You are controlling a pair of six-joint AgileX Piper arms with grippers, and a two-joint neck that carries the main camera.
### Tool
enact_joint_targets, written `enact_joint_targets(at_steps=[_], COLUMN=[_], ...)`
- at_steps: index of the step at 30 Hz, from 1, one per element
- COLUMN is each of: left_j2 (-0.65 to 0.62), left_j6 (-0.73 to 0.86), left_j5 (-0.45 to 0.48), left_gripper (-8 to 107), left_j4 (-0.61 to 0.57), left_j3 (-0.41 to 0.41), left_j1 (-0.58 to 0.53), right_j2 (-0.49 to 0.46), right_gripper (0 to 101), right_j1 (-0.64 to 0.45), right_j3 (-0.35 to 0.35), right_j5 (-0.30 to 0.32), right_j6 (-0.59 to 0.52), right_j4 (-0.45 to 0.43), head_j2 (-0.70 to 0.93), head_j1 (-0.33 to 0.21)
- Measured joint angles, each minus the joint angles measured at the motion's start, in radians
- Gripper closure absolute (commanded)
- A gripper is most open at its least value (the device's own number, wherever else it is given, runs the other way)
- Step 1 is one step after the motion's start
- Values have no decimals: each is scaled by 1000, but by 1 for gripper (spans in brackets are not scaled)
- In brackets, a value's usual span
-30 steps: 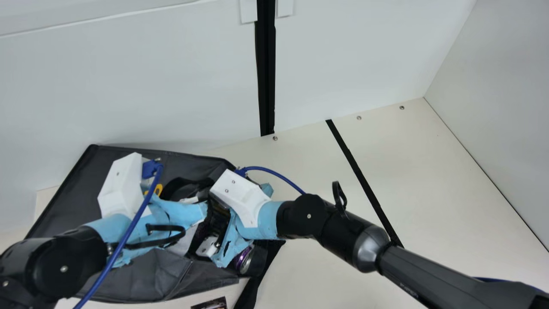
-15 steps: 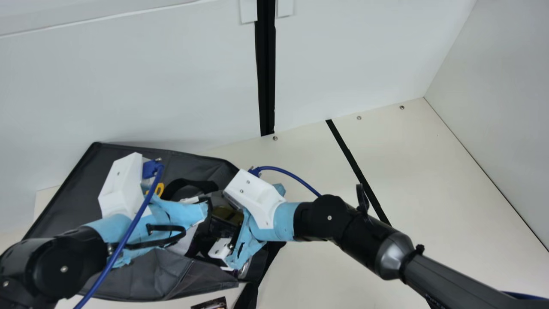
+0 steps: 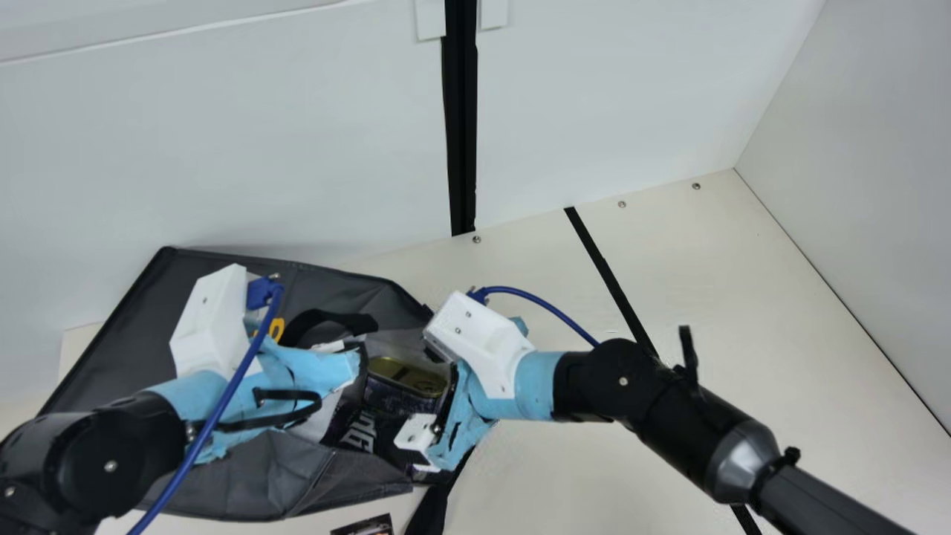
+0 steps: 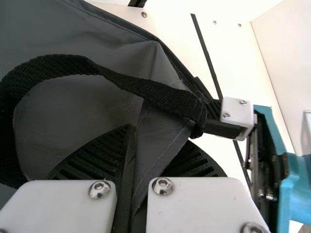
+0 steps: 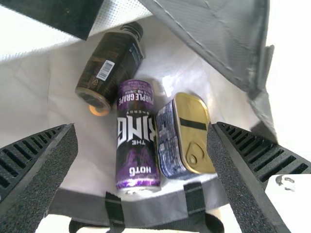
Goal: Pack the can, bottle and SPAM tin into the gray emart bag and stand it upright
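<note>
1. I judge the packing part nearly done: all 3 items lie on the pale lining of the gray bag (image 3: 245, 475), near its mouth.
2. In my right wrist view, the purple can (image 5: 137, 145) is in the middle, on its side. The SPAM tin (image 5: 192, 126) leans against it, and the dark bottle (image 5: 111, 65) lies by the can's far end; I cannot tell if those 2 touch.
3. My left gripper (image 4: 158, 145) is closed on a fold of bag cloth, next to the black handle (image 4: 73, 63).
4. My right gripper (image 5: 143, 131) is spread wide over the items, with nothing held between its 2 fingers.
5. Standing the bag up is what is left. It lies slumped over on the table (image 3: 565, 461), so I would expect to take the rim with my right gripper and raise it with both arms.
6. My worry is the can and tin: so near the mouth, they could roll out if the rim sags during the lift.
</note>
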Motion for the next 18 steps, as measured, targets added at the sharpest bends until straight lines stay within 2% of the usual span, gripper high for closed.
enact_joint_targets(at_steps=[11, 18], left_j2=[0, 0], left_j6=[0, 0], left_j5=[0, 0], left_gripper=[107, 107], left_j4=[0, 0], left_j3=[0, 0], left_j1=[0, 0], right_j2=[-94, -157], right_gripper=[6, 6], right_j1=[-98, -175], right_j3=[32, 49], right_j5=[80, 118], right_j6=[10, 59], right_j4=[-50, -122], head_j2=[2, 2], head_j1=[0, 2])
